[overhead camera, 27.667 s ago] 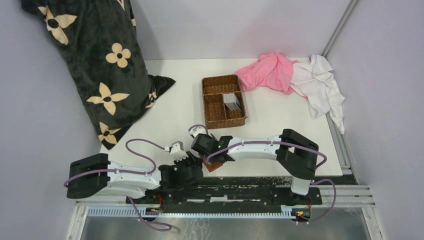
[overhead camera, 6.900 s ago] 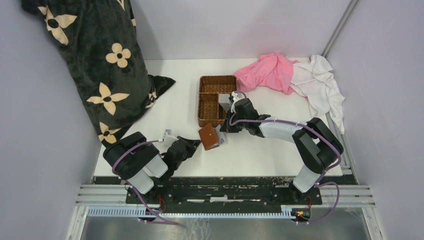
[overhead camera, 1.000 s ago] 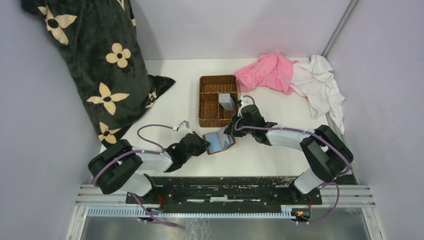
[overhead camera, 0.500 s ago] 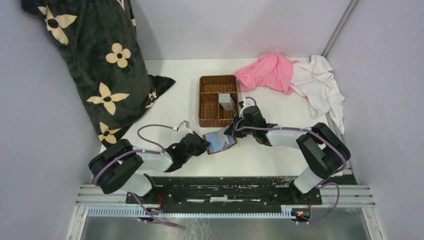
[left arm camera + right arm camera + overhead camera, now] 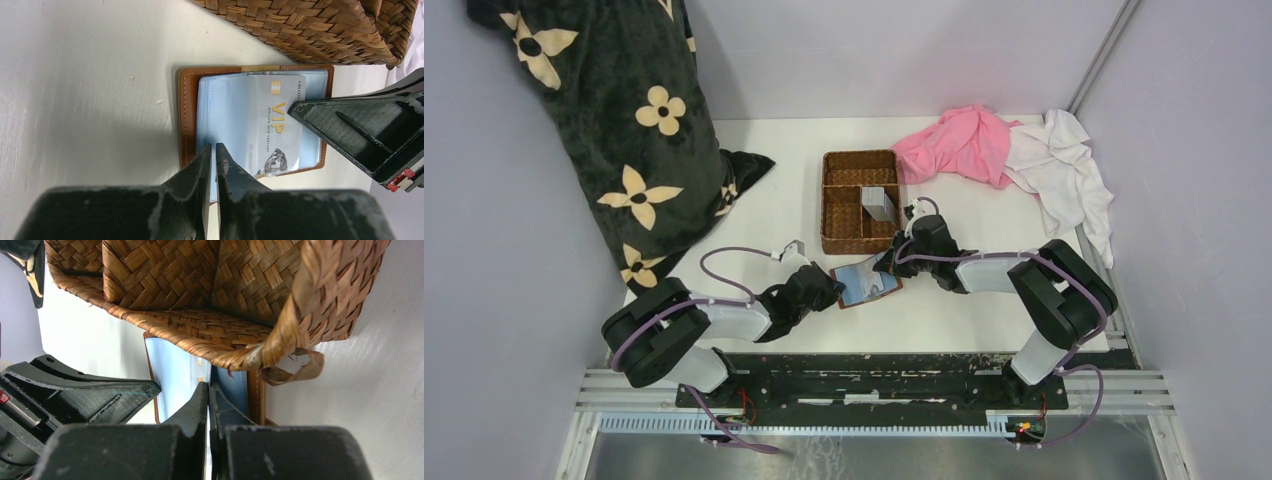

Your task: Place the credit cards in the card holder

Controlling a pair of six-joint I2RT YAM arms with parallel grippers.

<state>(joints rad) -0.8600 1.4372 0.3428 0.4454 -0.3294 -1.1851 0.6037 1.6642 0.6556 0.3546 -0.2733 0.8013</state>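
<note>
The brown leather card holder [image 5: 865, 284] lies open on the table just in front of the wicker basket, its pale blue sleeves [image 5: 227, 107] facing up. A silver credit card [image 5: 274, 125] printed VIP lies over the sleeves. My left gripper [image 5: 212, 149] is shut on the holder's near blue sleeve edge. My right gripper [image 5: 208, 388] is shut on the card's far end, a thin pale edge showing between its fingers. A thick grey block stands inside the basket.
The woven basket [image 5: 842, 203] with compartments stands right behind the holder, its frayed corner [image 5: 295, 365] overhanging the right gripper. A dark flowered blanket [image 5: 614, 120] fills the back left. Pink [image 5: 959, 145] and white [image 5: 1064, 165] cloths lie at the back right.
Much differs. The right arm's elbow has drifted outward; both grippers have moved and shut, and the holder now lies open.
</note>
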